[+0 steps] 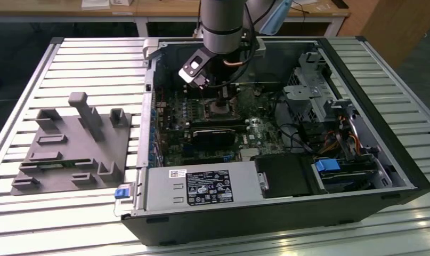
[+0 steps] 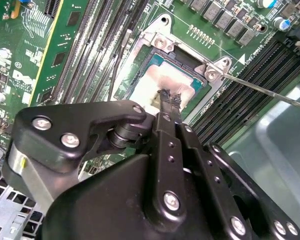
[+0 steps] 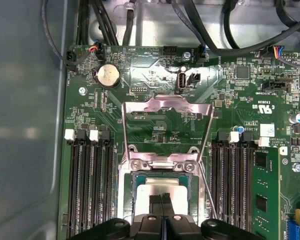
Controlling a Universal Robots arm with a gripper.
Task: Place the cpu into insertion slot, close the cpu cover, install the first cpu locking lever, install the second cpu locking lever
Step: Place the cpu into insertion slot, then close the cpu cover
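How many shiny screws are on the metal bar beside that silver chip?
2: one screw at one end of the bar, another screw at the other end. The claw may hide more.

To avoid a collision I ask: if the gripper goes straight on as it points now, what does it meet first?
Most likely the cpu: the gripper, jaws shut, points down at its silver top from very near. Whether they touch is unclear.

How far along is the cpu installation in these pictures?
Done: the cpu lies in its socket. In hand: the shut gripper appears to rest its tips on the chip's top. Left: the cover stands flipped open, and a lever sticks out unlatched beside the socket.
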